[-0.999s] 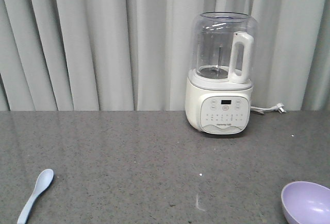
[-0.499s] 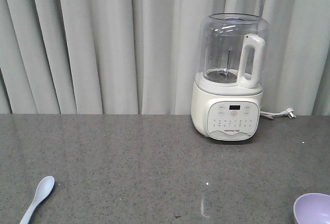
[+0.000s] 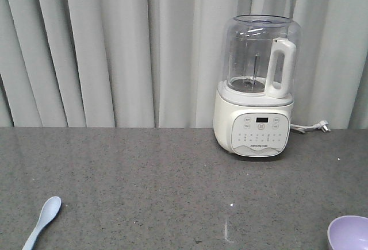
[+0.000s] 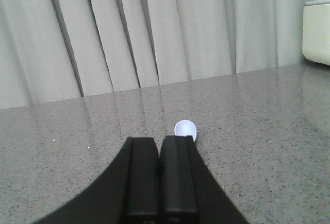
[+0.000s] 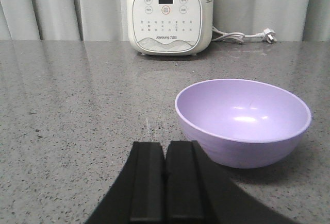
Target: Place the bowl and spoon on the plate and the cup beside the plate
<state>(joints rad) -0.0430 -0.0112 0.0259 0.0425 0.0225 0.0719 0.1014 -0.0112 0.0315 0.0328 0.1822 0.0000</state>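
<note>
Left fingers (image 4: 142,177): clenched, empty. Spoon (image 4: 185,129) lies on bench (image 3: 172,175) just beyond their tips. Right fingers (image 5: 148,183): clenched, empty. Bowl (image 5: 242,121) stands upright near them, ahead and right.

spoon (image 3: 40,222) lies on the table (image 3: 172,175), front left | bowl (image 3: 349,234) sits on the table, front right, well apart from the spoon | mixer (image 3: 257,89) stands at the back, right of middle | cord (image 3: 313,127) lies just right of the mixer | curtain (image 3: 115,49) hangs behind the table
</note>
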